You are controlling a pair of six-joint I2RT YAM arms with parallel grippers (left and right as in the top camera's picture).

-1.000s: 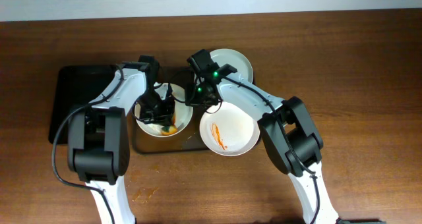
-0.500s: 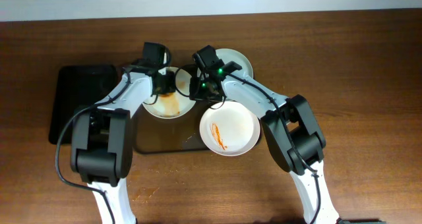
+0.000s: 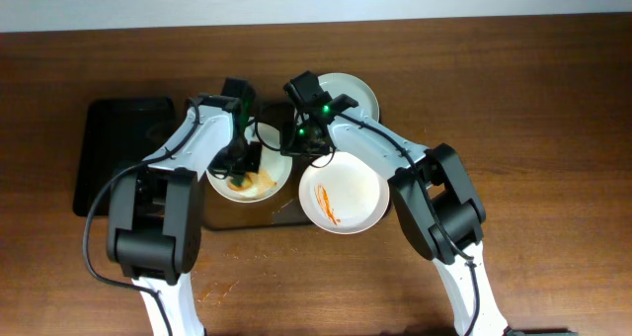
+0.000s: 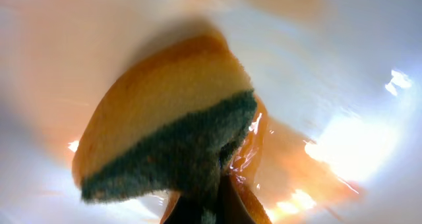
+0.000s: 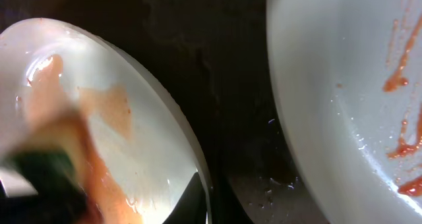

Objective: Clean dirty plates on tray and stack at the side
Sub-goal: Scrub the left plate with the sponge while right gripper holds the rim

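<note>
My left gripper [image 3: 242, 163] is shut on a yellow sponge with a green scouring side [image 4: 171, 118]. It presses the sponge into a white plate [image 3: 267, 185] smeared with orange sauce [image 4: 343, 66]. My right gripper [image 3: 296, 148] is shut on that plate's right rim [image 5: 206, 197], and the plate [image 5: 132, 99] and the sponge [image 5: 39, 171] show in the right wrist view. A second plate [image 3: 355, 193] with red streaks [image 5: 343, 118] lies to the right. A third, clean-looking plate [image 3: 354, 91] sits behind. The dark tray [image 3: 232, 220] lies under the two front plates [image 5: 231, 85].
A smaller black tray [image 3: 118, 148] lies at the left on the wooden table. An orange smear [image 3: 217, 292] marks the table near the front. Both arms crowd together over the tray's back half.
The left gripper with the sponge swept back, then forward again across the smeared plate, which shifted with it. The right gripper kept its hold on the rim.
</note>
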